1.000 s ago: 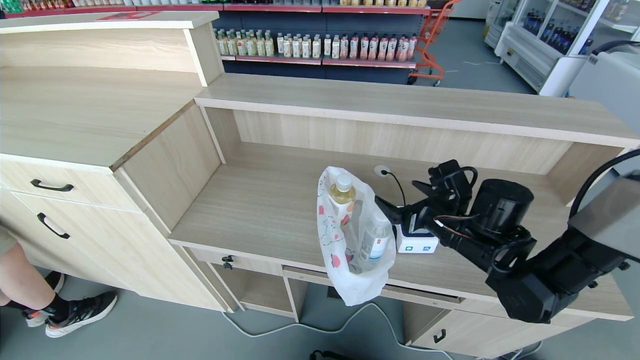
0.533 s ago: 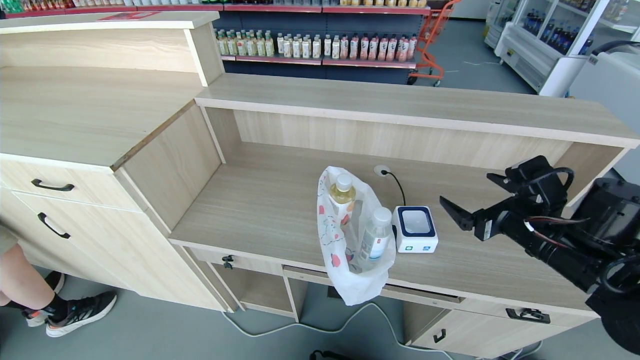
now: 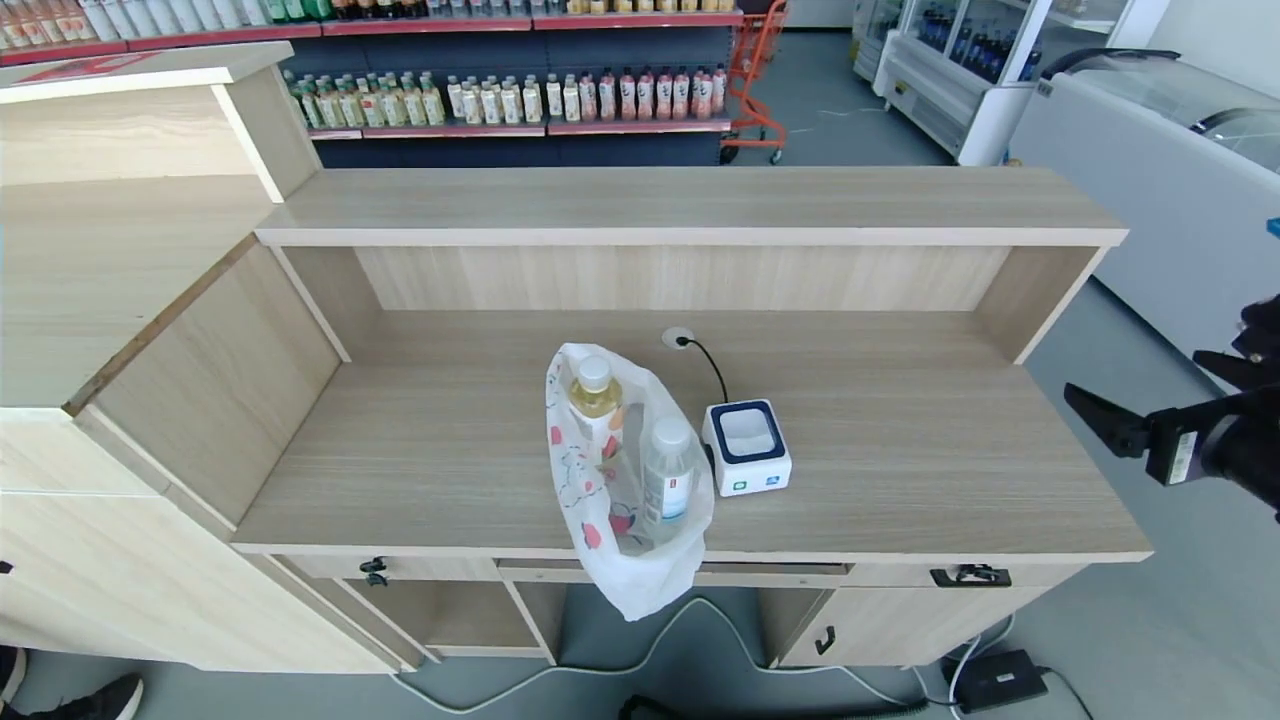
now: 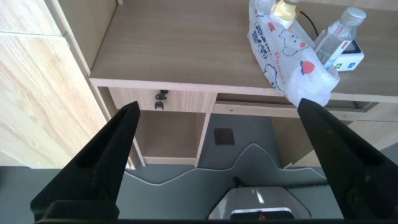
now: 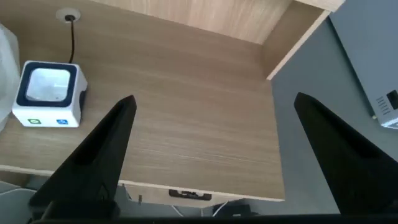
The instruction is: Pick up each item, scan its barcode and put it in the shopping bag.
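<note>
Shopping bag (image 3: 580,490), sagging over counter (image 3: 900,470) front edge beside scanner (image 3: 747,447), holds two bottles (image 3: 668,470); left gripper (image 4: 217,106) and right gripper (image 5: 211,102) wide open, empty; bagging seemingly done, keep arms off bag.

Light wood worktop (image 3: 900,460), with a raised ledge (image 3: 690,200) along its back. Taller wood cabinet (image 3: 100,260) adjoins on the left. Round cable port (image 3: 678,338) in the worktop, near the back wall. Black handles under the front edge, one left (image 3: 373,571), one right (image 3: 970,576). Grey cable (image 3: 700,640) snakes over the floor below; black power brick (image 3: 995,680) on the floor at right. Behind: store shelves (image 3: 520,100) with rows of bottles, orange trolley (image 3: 755,90), glass-door cooler (image 3: 960,50), chest freezer (image 3: 1150,130) far right.
</note>
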Available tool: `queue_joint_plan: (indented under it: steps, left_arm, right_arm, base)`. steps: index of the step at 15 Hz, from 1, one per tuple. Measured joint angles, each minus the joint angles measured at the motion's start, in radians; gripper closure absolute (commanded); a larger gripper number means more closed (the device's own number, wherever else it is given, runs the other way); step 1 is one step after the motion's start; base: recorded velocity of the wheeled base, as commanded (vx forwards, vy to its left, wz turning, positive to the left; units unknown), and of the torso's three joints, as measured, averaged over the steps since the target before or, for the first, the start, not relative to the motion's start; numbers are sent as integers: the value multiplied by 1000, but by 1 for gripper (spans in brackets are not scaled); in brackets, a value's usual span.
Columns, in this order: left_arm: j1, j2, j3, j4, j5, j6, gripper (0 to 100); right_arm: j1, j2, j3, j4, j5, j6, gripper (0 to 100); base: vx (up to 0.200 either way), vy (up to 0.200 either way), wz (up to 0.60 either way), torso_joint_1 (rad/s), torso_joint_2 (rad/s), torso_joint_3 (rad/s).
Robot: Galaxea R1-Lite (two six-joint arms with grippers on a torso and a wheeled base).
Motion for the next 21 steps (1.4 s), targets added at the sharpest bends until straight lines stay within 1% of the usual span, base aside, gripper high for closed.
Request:
queue_joint_plan:
  steps: [2, 4, 5, 6, 8, 11, 13, 15, 16, 18, 21]
  left_arm:
    - [1, 0, 0, 0, 0, 0, 0]
    - [0, 0, 0, 0, 0, 0, 0]
    - [1, 0, 0, 0, 0, 0, 0]
    - [1, 0, 0, 0, 1, 0, 0]
    - [0, 0, 0, 0, 2, 0, 0]
    - [0, 0, 0, 1, 2, 0, 0]
    - [1, 0, 0, 0, 2, 0, 0]
    - [0, 0, 0, 0, 2, 0, 0]
    - [1, 0, 0, 0, 2, 0, 0]
    - [0, 0, 0, 0, 2, 0, 0]
    - [1, 0, 0, 0, 2, 0, 0]
  right_arm:
    - [-35, -110, 62, 36, -72, 80, 0]
    - [-49, -238, 209, 53, -127, 121, 0]
    - [-46, -310, 278, 89, -146, 136, 0]
    - [-36, -392, 323, 155, -159, 157, 0]
    - [-6, -591, 373, 347, -180, 212, 0]
    - [37, -921, 401, 659, -196, 269, 0]
    - [60, -1121, 410, 792, -171, 279, 0]
    - [70, -1248, 415, 855, -150, 299, 0]
    - [74, -1287, 415, 859, -147, 308, 0]
    - [74, -1328, 416, 894, -146, 325, 0]
    - [75, -1352, 417, 900, -147, 334, 0]
  base:
    - [0, 0, 0, 0, 0, 0]
    - [0, 0, 0, 0, 0, 0]
    - [0, 0, 0, 0, 0, 0]
    - [0, 0, 0, 0, 0, 0]
    - [0, 0, 0, 0, 0, 0]
    - [0, 0, 0, 0, 0, 0]
    - [0, 0, 0, 0, 0, 0]
    - [0, 0, 0, 0, 0, 0]
    - [0, 0, 0, 0, 0, 0]
    - [0, 0, 0, 0, 0, 0]
    - [0, 0, 0, 0, 0, 0]
